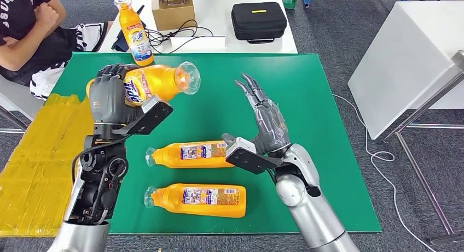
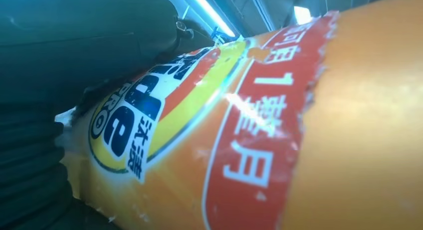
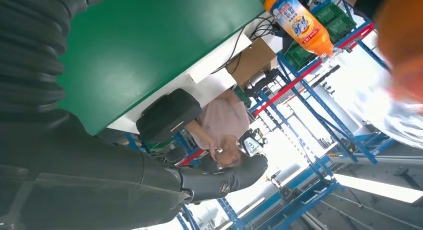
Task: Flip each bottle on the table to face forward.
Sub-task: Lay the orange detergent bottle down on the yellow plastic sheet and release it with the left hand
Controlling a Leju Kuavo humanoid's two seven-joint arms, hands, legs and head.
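Observation:
My left hand (image 1: 109,99) grips an orange bottle (image 1: 156,83) lifted above the green mat (image 1: 306,99), lying sideways with its clear cap toward the right; its label (image 2: 164,125) fills the left wrist view. My right hand (image 1: 262,118) is raised over the mat's middle, fingers straight and apart, holding nothing. Two orange bottles lie on their sides near me, one (image 1: 191,154) beside my right wrist, the other (image 1: 199,199) closer to the front edge, caps to the left. A further bottle (image 1: 135,33) stands upright at the mat's far edge, also seen as the standing bottle (image 3: 299,23).
A white table (image 1: 241,44) behind the mat carries a black case (image 1: 258,21), a cardboard box (image 1: 172,11) and cables. A person (image 1: 33,33) sits at far left. Yellow sheeting (image 1: 38,159) lies left of the mat; a white cabinet (image 1: 410,60) stands right.

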